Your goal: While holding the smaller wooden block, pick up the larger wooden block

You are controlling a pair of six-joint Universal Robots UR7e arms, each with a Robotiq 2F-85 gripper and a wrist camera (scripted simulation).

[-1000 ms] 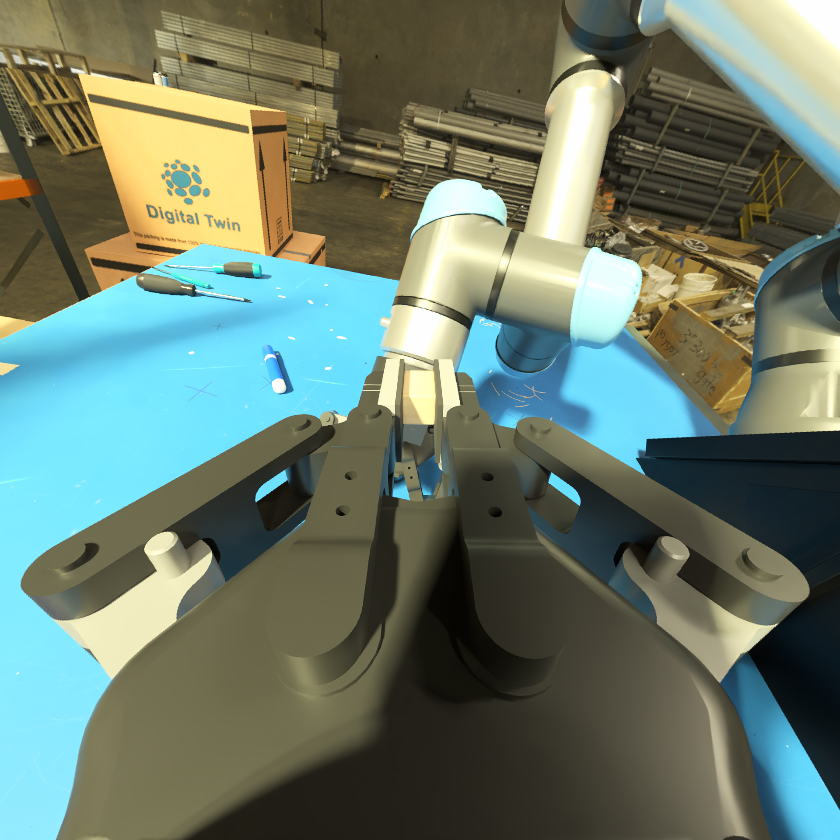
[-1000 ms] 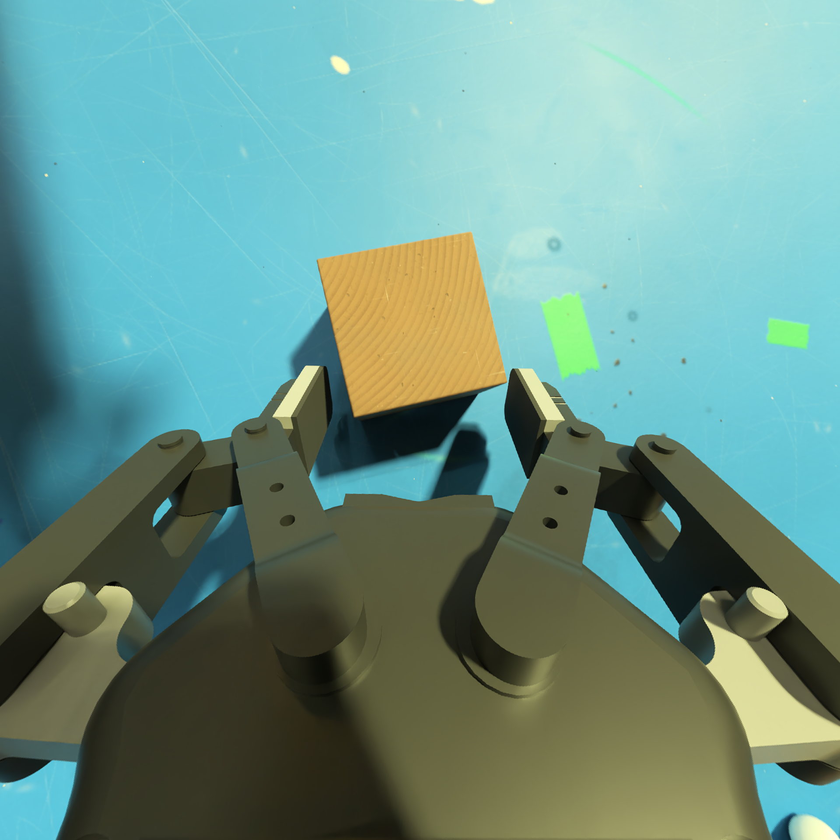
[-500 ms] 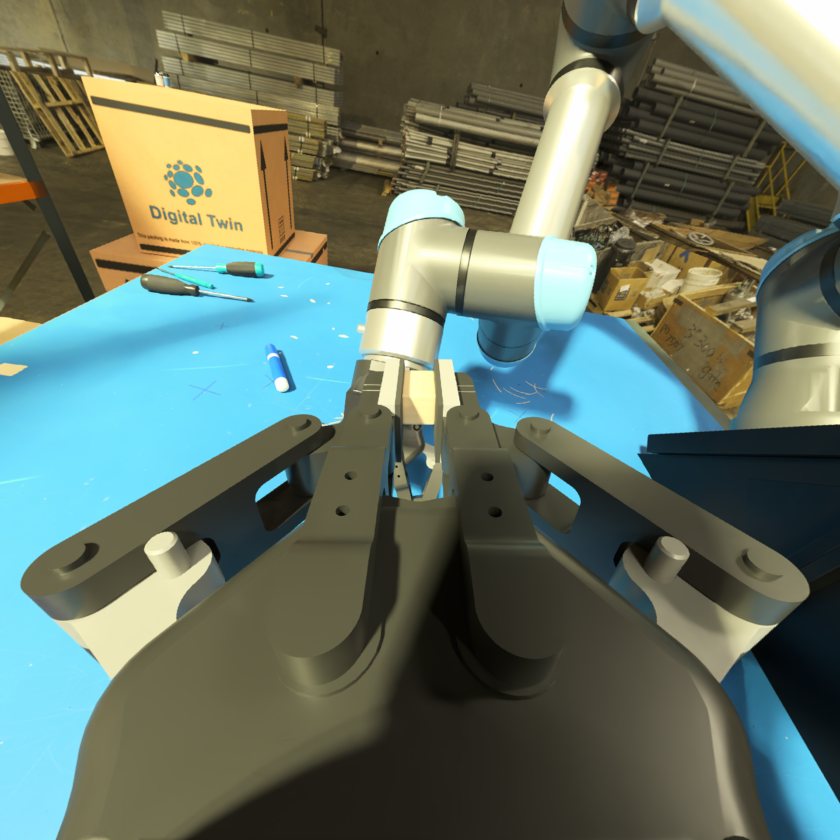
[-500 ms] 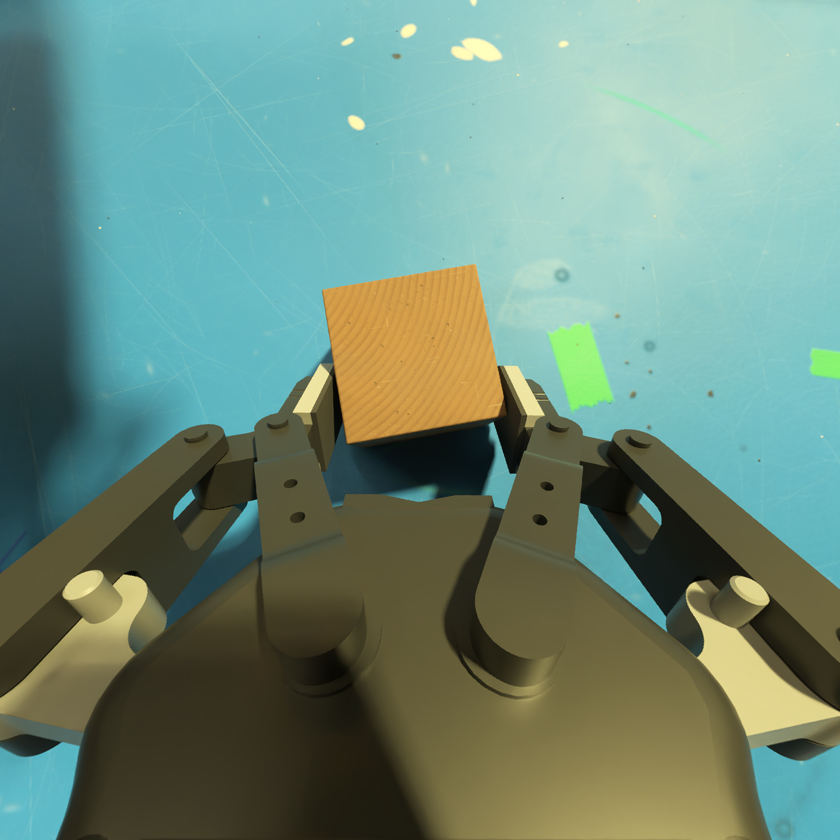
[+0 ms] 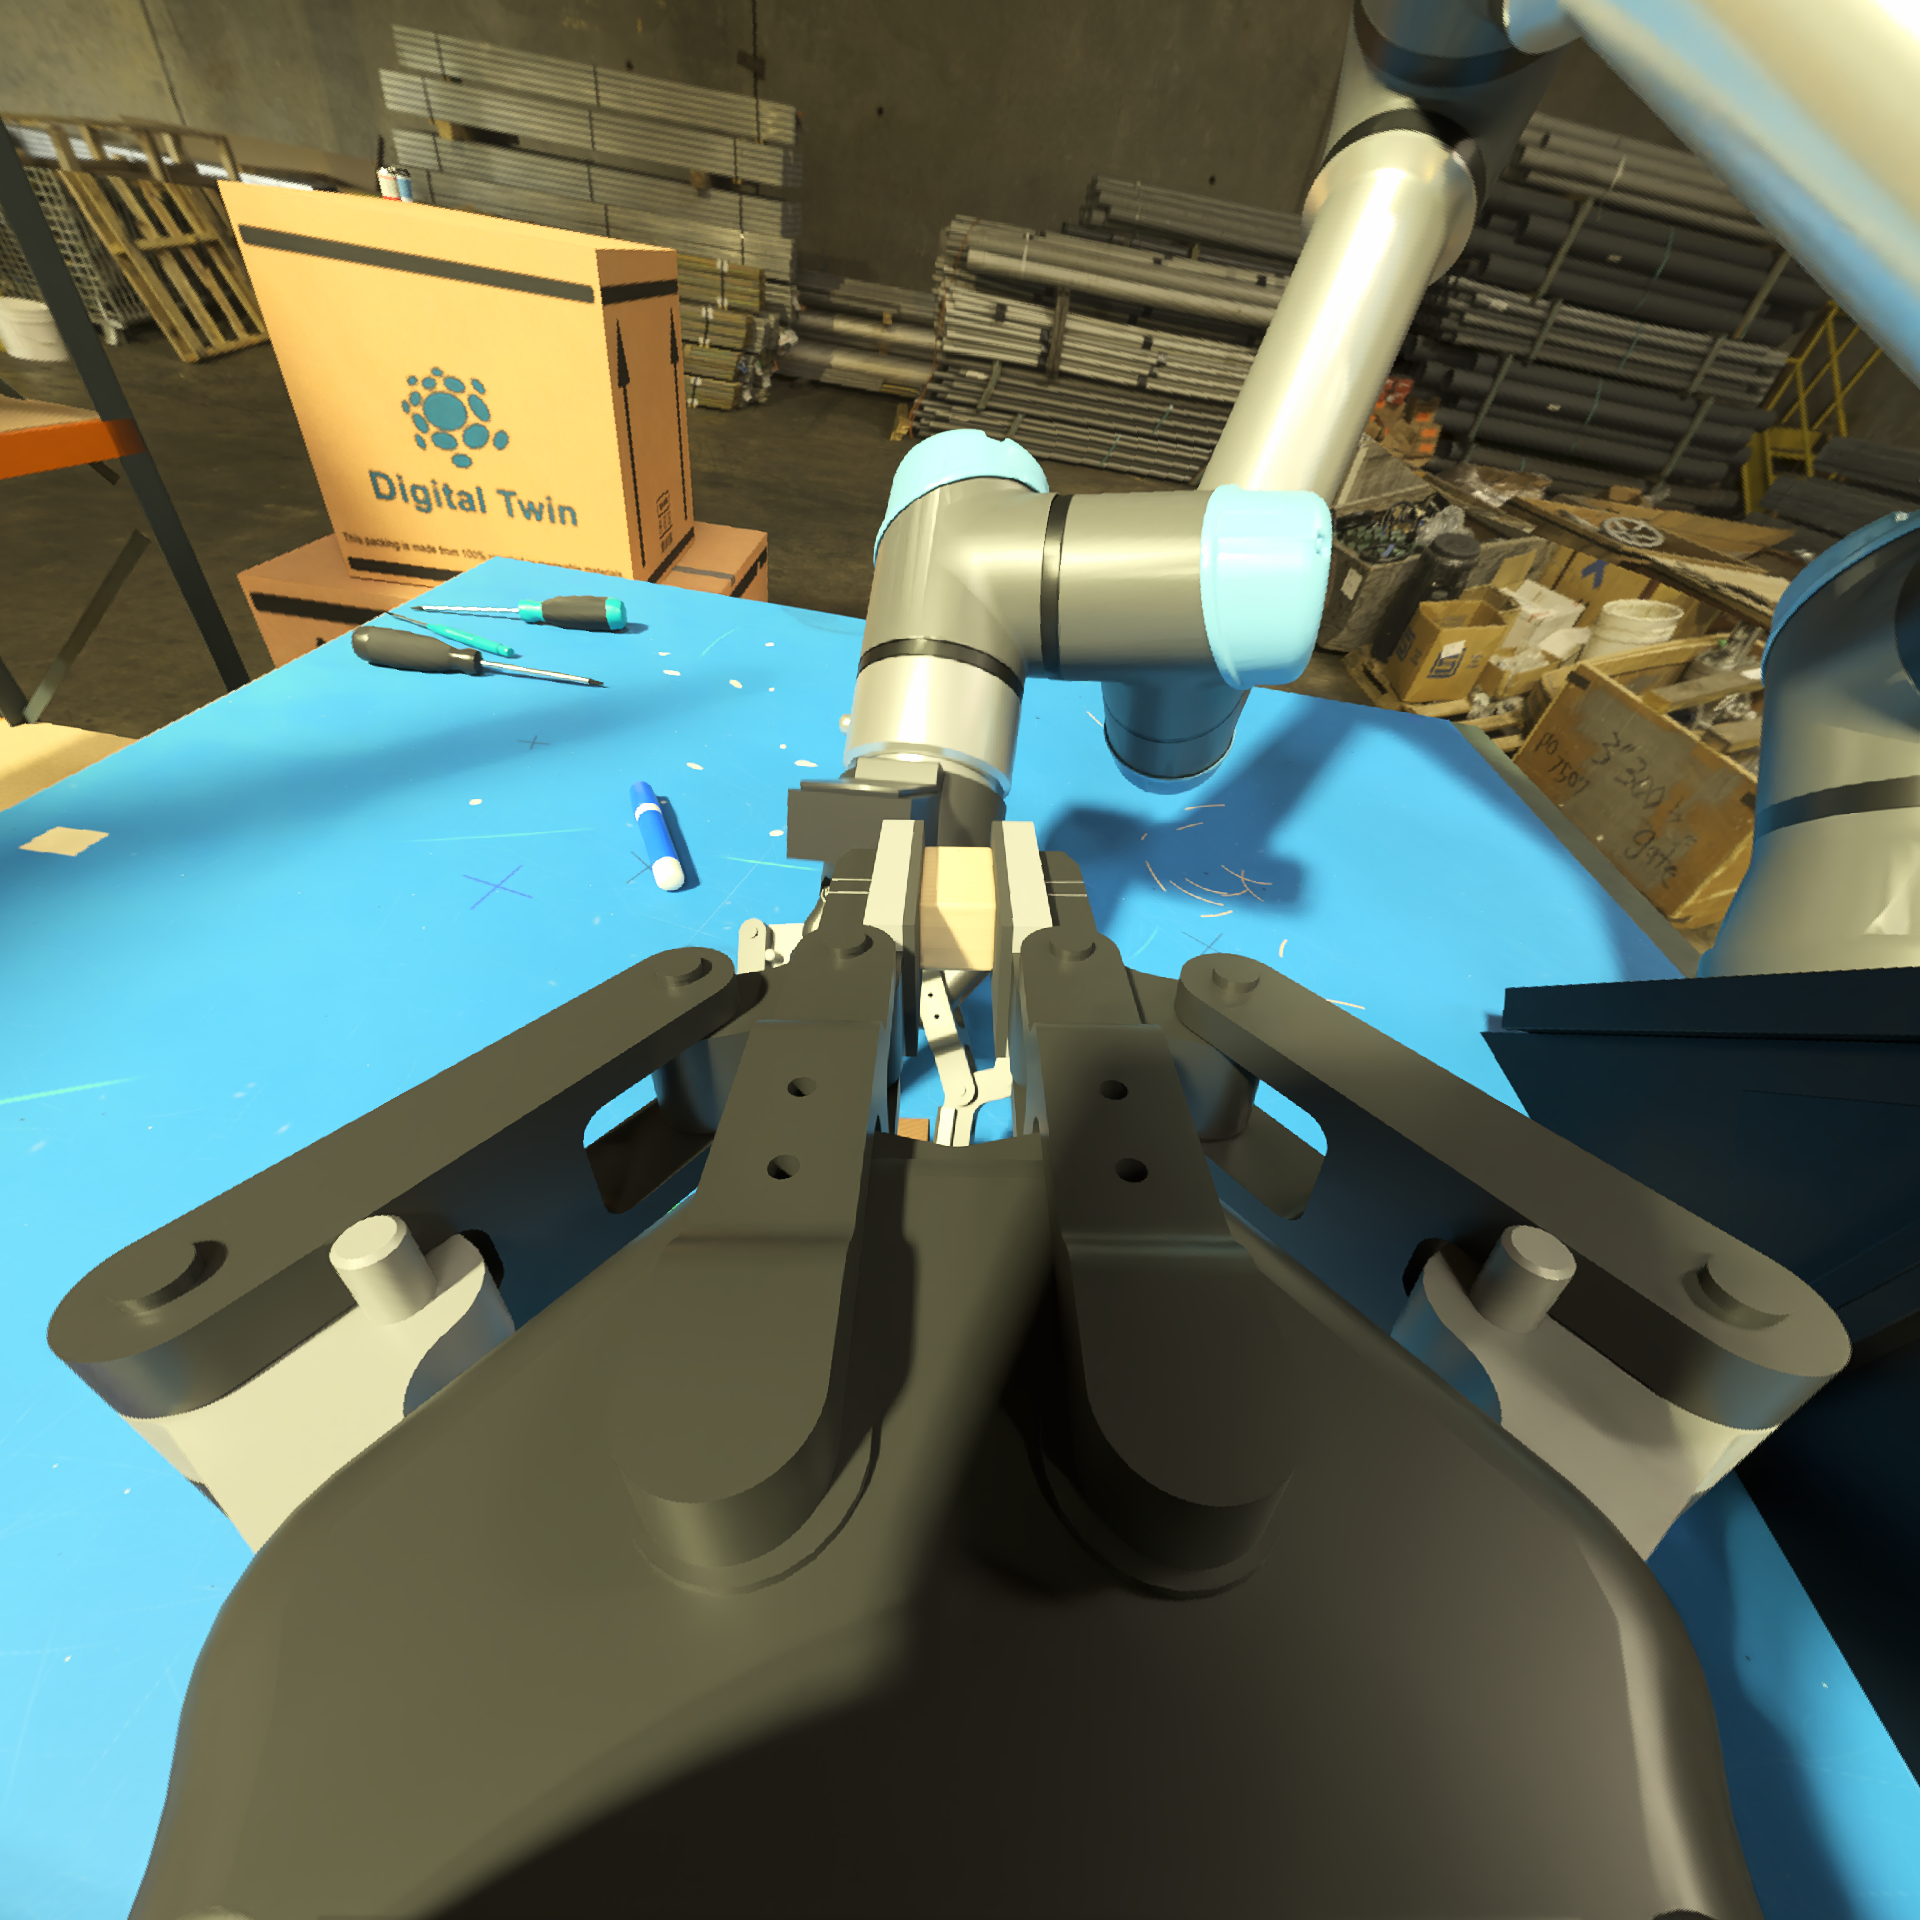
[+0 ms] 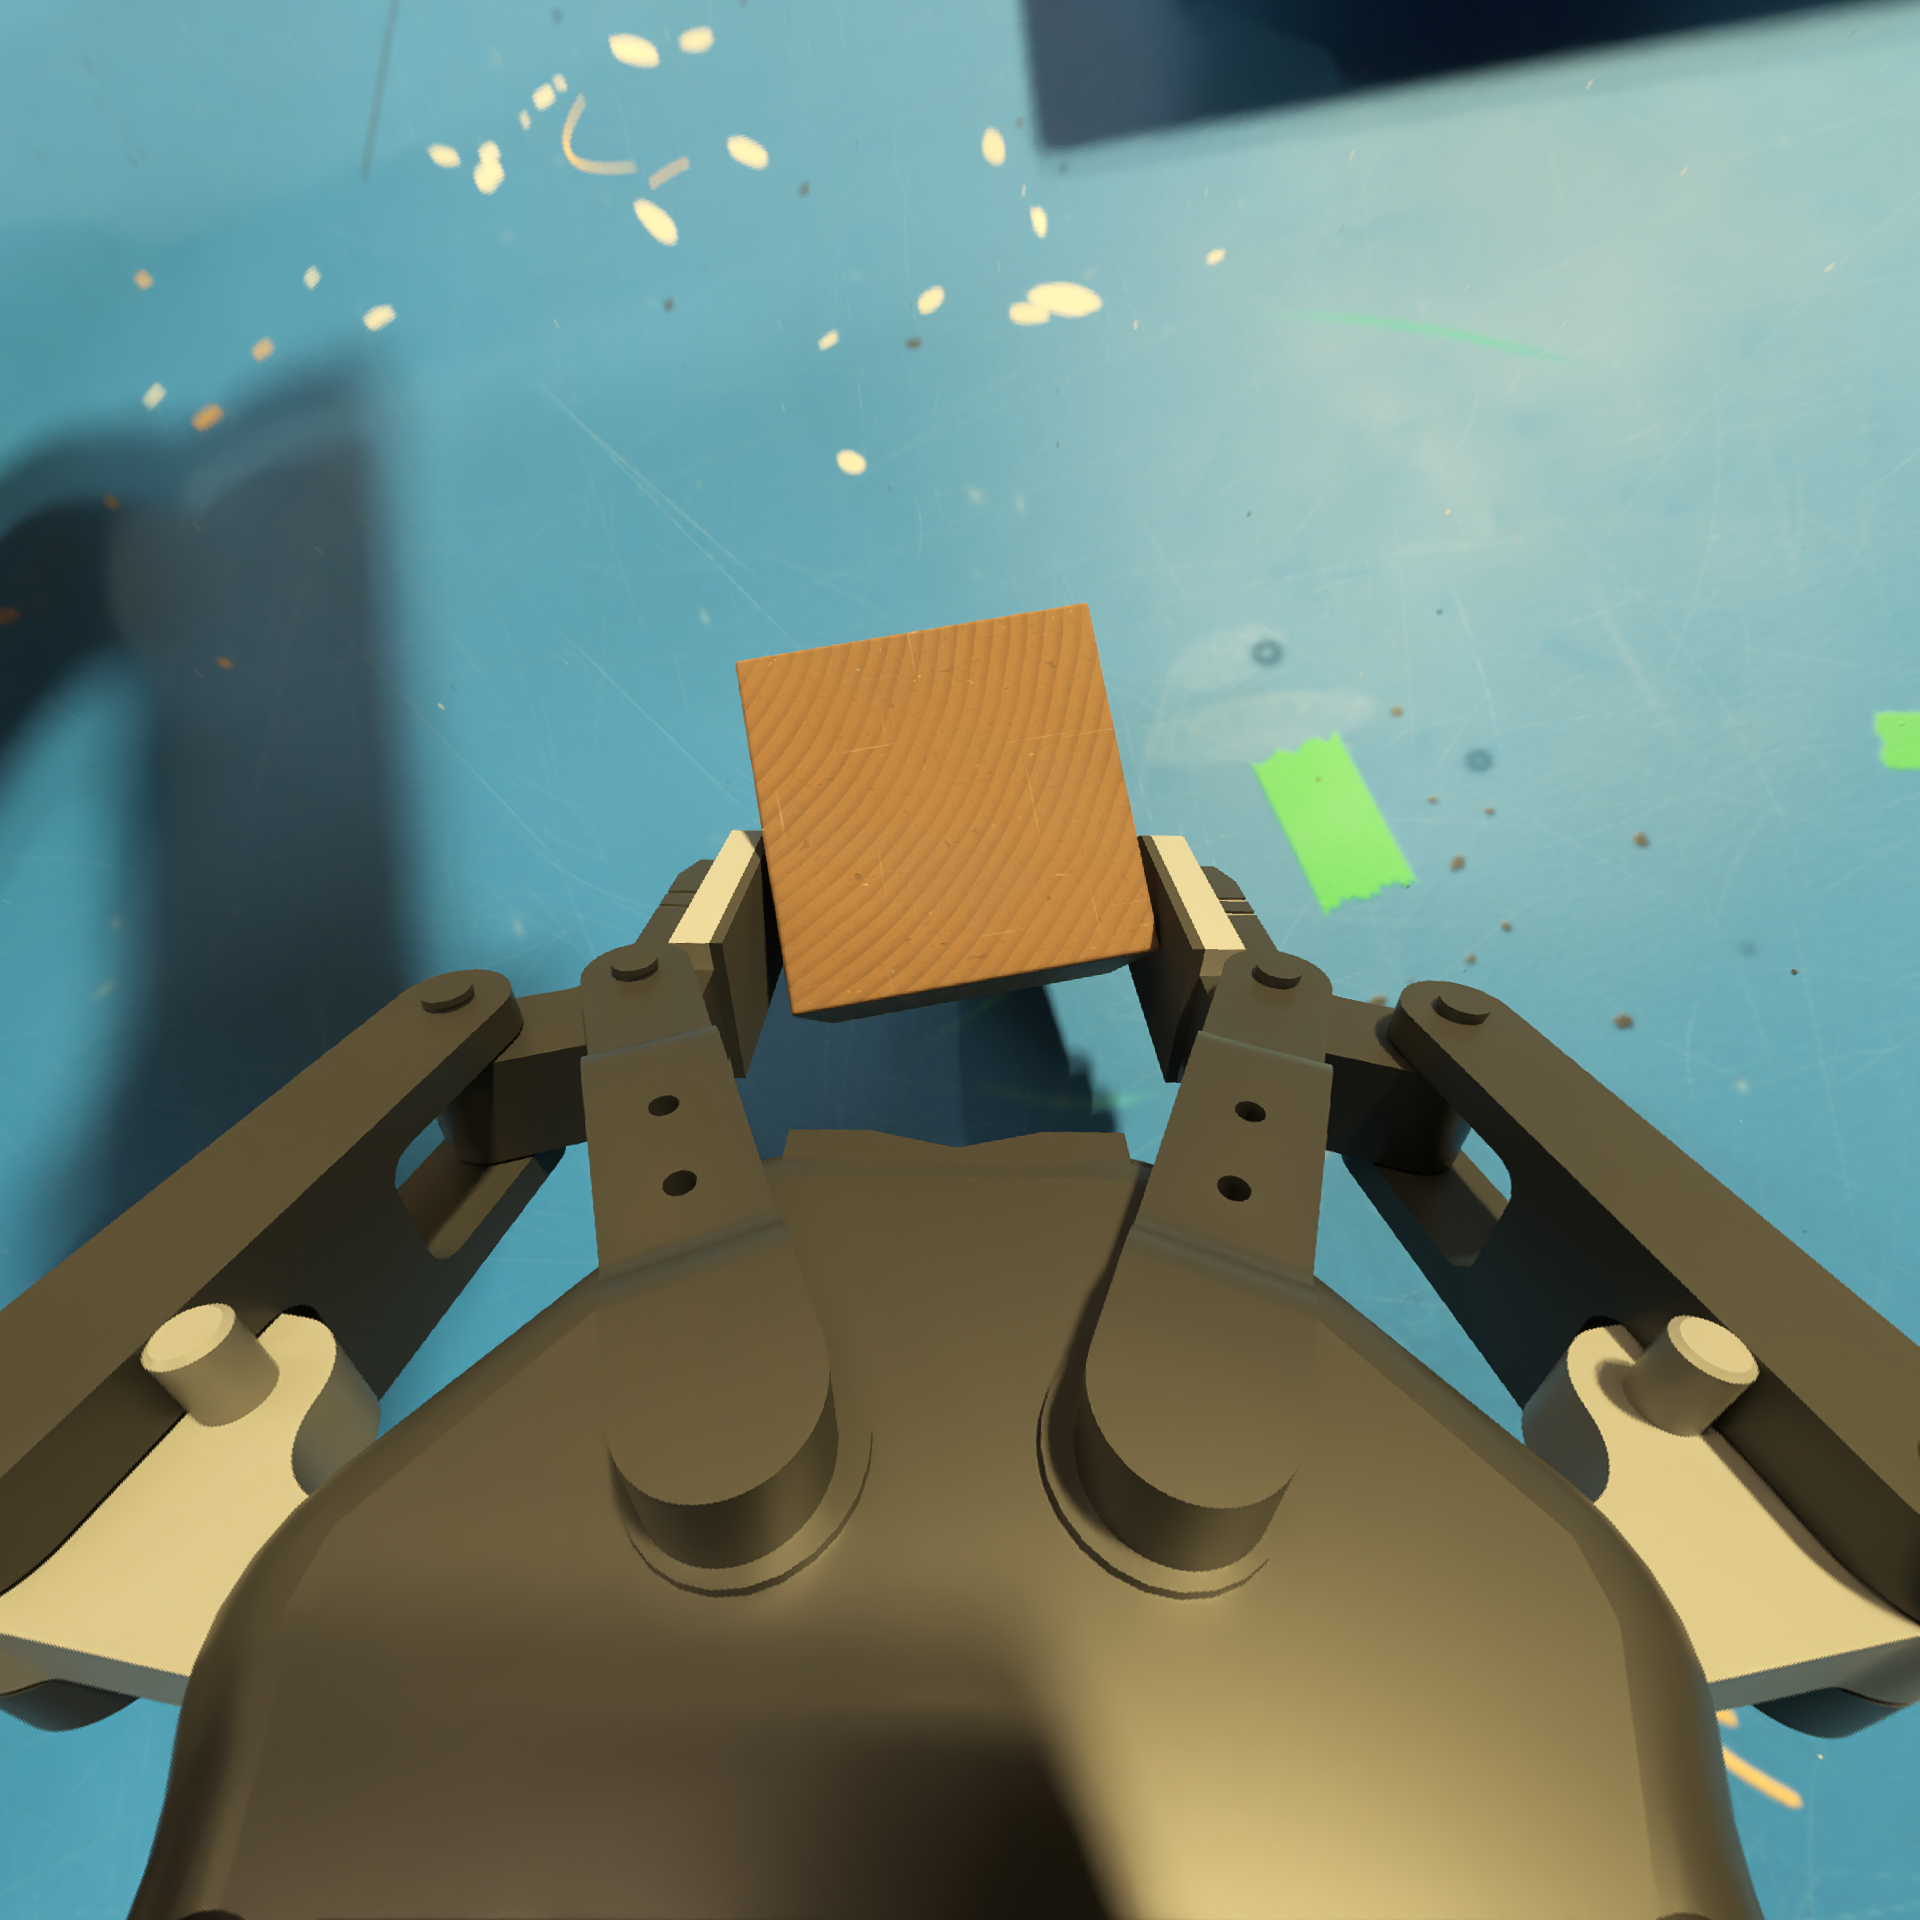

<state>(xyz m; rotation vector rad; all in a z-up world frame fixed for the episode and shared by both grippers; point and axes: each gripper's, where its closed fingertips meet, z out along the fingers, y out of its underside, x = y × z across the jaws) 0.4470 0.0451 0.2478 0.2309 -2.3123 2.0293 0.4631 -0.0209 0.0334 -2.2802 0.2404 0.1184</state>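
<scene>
In the left wrist view my left gripper (image 5: 957, 899) is shut on the smaller pale wooden block (image 5: 957, 906) and holds it above the blue table (image 5: 260, 935). The right arm's wrist (image 5: 935, 675) hangs just beyond it, and a sliver of orange wood (image 5: 912, 1128) shows low between my fingers. In the right wrist view my right gripper (image 6: 954, 894) is shut on the larger orange-brown wooden block (image 6: 940, 805), its pads against the block's two sides, and the block is still on the table (image 6: 416, 727).
A blue marker (image 5: 657, 850) lies left of the grippers. Two screwdrivers (image 5: 457, 655) lie at the table's far left, with cardboard boxes (image 5: 457, 384) behind. A dark base (image 5: 1714, 1122) stands at the right. Green tape (image 6: 1332, 821) and pale chips (image 6: 1049, 301) mark the table.
My right gripper closed on the larger block and tilted, so more table shows beyond. The right arm's wrist shifted left in the left wrist view. The left gripper kept its hold.
</scene>
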